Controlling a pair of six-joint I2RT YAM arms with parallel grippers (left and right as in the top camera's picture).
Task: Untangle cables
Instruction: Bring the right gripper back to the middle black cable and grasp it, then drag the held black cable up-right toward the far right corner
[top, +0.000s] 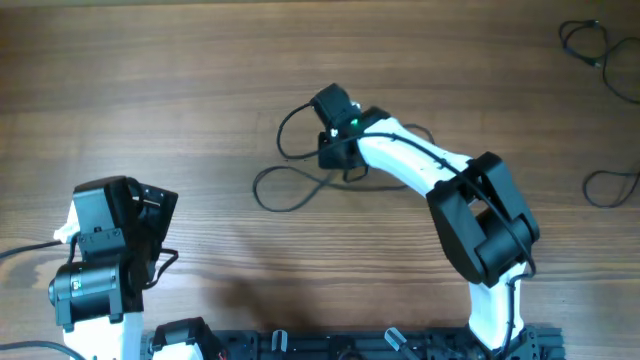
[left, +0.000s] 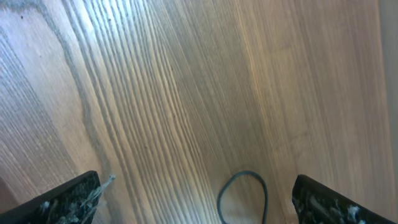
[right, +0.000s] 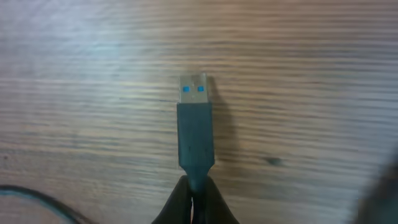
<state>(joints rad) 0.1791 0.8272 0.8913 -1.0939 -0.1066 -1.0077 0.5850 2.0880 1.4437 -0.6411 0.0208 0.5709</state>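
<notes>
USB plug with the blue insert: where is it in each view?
Overhead: hidden under the right gripper, mid-table, where the cables loop out.
Left wrist: not in it; only a cord loop at the bottom edge.
Right wrist: USB plug dead centre, gripper shut on its cord.
Shared landmark: the wood-grain table.

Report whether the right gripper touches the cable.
Touching. Right wrist view shows the right gripper pinched on the cable behind its USB plug.
</notes>
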